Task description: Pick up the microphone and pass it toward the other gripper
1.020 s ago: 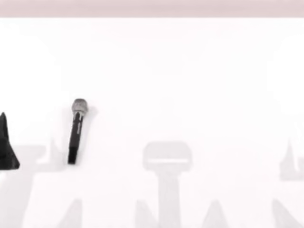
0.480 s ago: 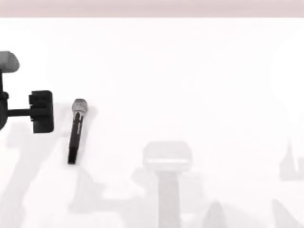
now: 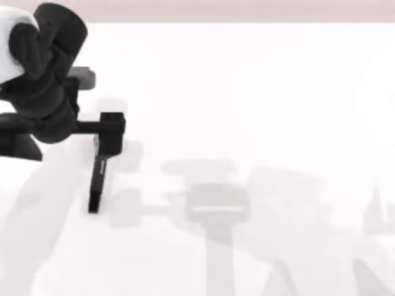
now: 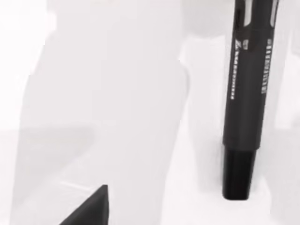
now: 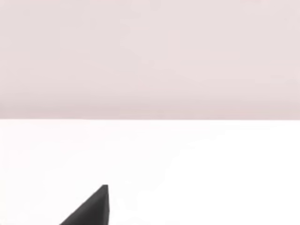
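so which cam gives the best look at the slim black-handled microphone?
Left wrist view: the slim black microphone handle stands in the right of the frame, white lettering visible, head cut off. Top view shows only its lower handle; the left arm's black gripper covers the head. Right wrist view shows none of it.

We see a plain white matte tabletop filling nearly the whole top view. Along its far edge runs a flat, pale pinkish band of backdrop. Soft grey shadows lie across the tabletop's near half, one a rounded block shape near its middle.
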Tool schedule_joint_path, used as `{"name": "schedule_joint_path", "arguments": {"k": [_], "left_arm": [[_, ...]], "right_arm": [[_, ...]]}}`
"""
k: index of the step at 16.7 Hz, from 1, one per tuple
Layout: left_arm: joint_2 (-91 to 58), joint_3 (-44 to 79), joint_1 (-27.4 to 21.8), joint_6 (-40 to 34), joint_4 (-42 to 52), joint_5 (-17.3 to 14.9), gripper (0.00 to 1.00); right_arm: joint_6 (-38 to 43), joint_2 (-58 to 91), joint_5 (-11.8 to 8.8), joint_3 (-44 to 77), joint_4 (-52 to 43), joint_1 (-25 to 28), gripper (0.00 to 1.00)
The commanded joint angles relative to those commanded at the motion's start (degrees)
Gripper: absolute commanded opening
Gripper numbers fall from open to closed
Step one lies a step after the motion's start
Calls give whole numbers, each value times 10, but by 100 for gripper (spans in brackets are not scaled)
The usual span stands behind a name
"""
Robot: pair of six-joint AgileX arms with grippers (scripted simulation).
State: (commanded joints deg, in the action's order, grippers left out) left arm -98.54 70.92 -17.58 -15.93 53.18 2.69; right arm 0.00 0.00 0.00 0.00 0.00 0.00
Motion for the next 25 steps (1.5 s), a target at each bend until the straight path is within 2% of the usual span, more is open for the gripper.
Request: {"name": "schedule_joint_path", "arguments": {"k": [4,10,13,19,24,25], "left_arm": [[-76,63,-15,-13,39,2,100],[-80,65,-13,-13,39,2,100],[-102,44,-12,-10,-1,1,100],[-177,-24,-7,-4,-149,1,100],[-187,-32,-7,-4,-164,1,100],[-187,-32,-7,-4,-164,1,92]], "right_arm": [[0,0,0,0,0,0,100],[0,0,0,0,0,0,100],[0,0,0,0,0,0,100],[0,0,0,0,0,0,100],[0,0,0,0,0,0,100],[0,0,0,0,0,0,100]]}}
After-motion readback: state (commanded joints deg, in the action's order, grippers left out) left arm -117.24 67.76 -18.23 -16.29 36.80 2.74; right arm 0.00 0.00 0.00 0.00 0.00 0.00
